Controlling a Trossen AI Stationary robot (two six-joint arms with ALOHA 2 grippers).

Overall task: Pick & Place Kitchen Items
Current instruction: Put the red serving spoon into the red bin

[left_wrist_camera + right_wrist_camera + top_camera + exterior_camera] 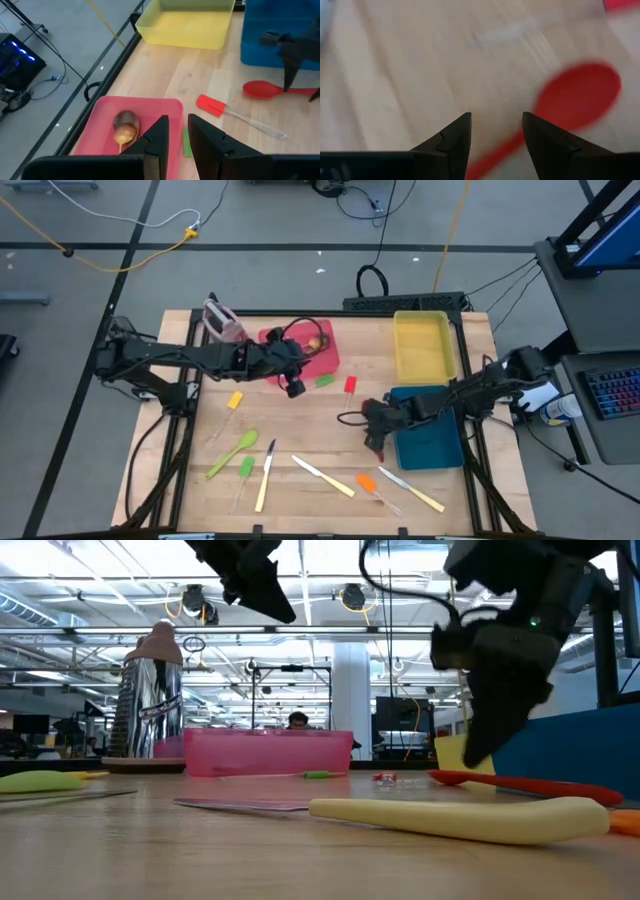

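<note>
Wooden tabletop lies under the right gripper (492, 131), whose empty fingers stand wide just above the red spoon (577, 97) to straddle its handle, while the left gripper (177, 132), part-open and empty, hovers over the pink tray (100, 125).

We find no legible text, label, brand, number or sign in any view: none on the trays, the utensils, the table or the arms, and nothing readable in the room behind.
</note>
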